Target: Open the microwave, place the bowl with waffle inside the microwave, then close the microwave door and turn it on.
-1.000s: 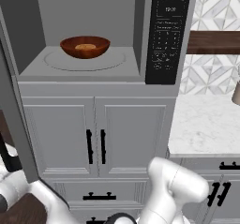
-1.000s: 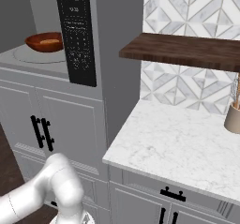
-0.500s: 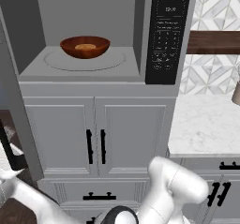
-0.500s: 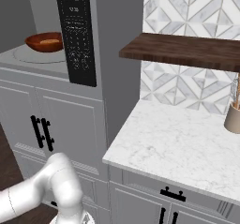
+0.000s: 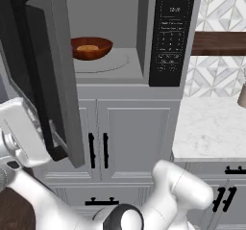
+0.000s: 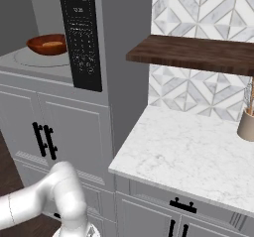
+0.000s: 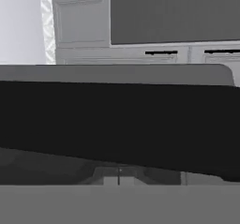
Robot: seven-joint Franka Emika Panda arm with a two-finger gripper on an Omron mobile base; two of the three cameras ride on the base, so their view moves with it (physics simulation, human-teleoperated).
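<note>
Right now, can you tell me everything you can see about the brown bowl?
The bowl is shallow, round and reddish-brown, like wood. It sits upright on the round turntable in the microwave cavity. A small golden-tan waffle lies inside it. The microwave door stands open, and nothing else touches the bowl.

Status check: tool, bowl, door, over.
Tool shut, holding nothing. Bowl with waffle on the microwave turntable. Microwave door partly open; path clear.

door: microwave door (image 5: 48, 75) swung partway shut | arm: risen beside it
</note>
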